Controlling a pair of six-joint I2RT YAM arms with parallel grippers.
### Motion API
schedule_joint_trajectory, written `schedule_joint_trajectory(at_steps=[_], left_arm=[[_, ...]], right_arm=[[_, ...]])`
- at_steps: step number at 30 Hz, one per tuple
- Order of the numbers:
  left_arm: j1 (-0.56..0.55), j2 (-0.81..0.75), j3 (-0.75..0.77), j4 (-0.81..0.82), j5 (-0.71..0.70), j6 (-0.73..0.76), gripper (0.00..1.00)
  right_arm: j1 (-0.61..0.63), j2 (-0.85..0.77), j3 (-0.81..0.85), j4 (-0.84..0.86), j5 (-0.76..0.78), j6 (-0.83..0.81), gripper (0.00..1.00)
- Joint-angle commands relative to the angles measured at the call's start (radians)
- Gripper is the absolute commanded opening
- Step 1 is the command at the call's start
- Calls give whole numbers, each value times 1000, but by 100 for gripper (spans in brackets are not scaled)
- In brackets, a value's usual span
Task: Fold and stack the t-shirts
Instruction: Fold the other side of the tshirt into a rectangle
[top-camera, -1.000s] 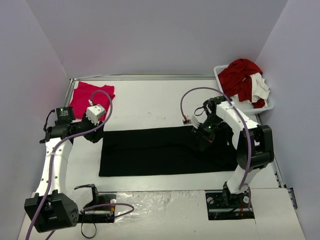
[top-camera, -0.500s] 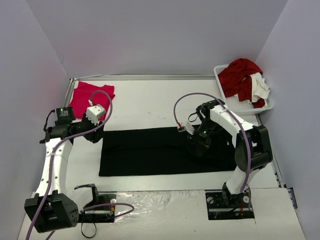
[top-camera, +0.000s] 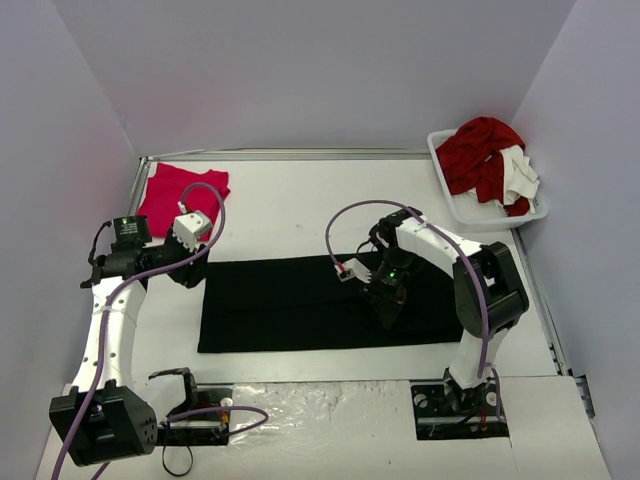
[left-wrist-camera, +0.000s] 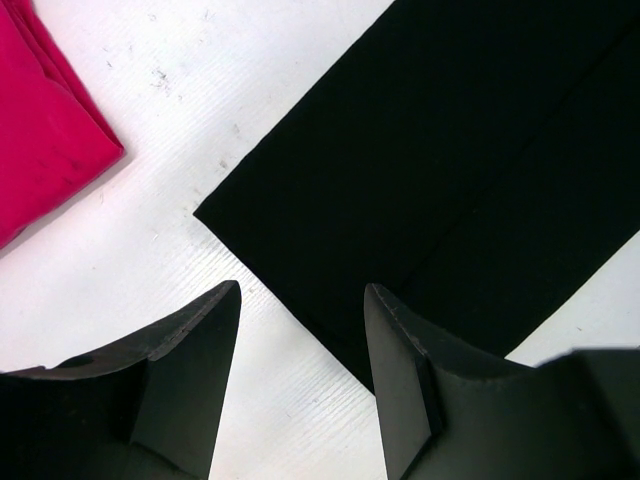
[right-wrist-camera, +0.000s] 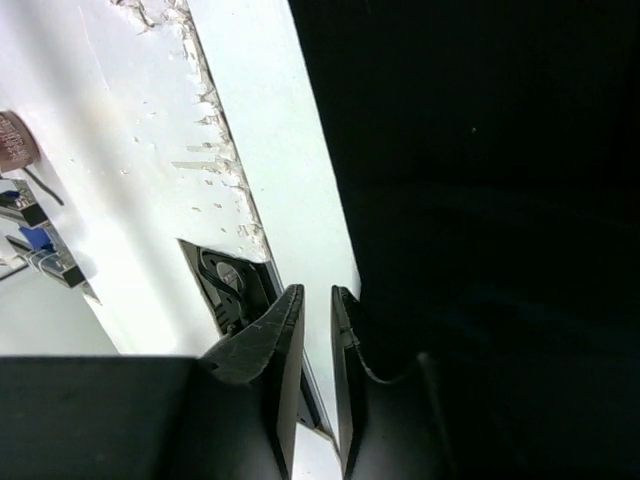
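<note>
The black t-shirt (top-camera: 290, 305) lies flat as a long folded band across the middle of the table, also seen in the left wrist view (left-wrist-camera: 450, 150) and the right wrist view (right-wrist-camera: 480, 150). The pink-red t-shirt (top-camera: 175, 195) lies folded at the far left corner (left-wrist-camera: 40, 130). My left gripper (top-camera: 195, 272) hovers open just off the black shirt's far left corner, with bare table between its fingers (left-wrist-camera: 300, 290). My right gripper (top-camera: 385, 312) points down over the shirt's right half near its front edge. Its jaws (right-wrist-camera: 315, 292) stand slightly open with nothing between them.
A white basket (top-camera: 450, 205) at the far right holds red and white clothes (top-camera: 485, 155). Purple cables loop from both arms. The right arm's base plate (right-wrist-camera: 225, 285) shows at the near edge. Walls close in the table on three sides.
My right gripper has swung left and toward the near edge over the black t-shirt, and its jaws have parted a little. The left arm has not moved.
</note>
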Motion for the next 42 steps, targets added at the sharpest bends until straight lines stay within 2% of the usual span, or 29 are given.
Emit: schedule_joint_trajectory(at_steps=[1,2,6,12,18,21,24,25,26,32,42], left_arm=[[9,-28,3,4,26,-4,51],[9,-29,1,4,28,-4,52],[9,-26,1,6,28,-1,52],[9,-28,0,1,32,5,52],[9,-24,1,4,26,3,52],[7,-23,4,9,19,-4,54],[7,-28,1,25,16,-13,55],[7,-28,0,30,14,-16,55],[9,-29,-3,33,13,-18,55],[7,-23,-7,67,-6,-33,55],[9,18,-8,127,-87,-104,56]], right_arm=[[15,18,-3,-64,-17,8,15],[17,21,-5,-62,-17,10,26],[18,29,-8,-68,-7,11,41],[12,-23,21,-65,28,42,43],[-60,-158,75,70,172,204,44],[-151,-195,60,107,261,249,37],[-212,-213,5,104,337,246,18],[-235,-217,-12,104,354,246,6],[-242,-220,-47,102,367,246,2],[-291,-206,-115,122,413,231,0],[-408,27,-86,219,508,214,0]])
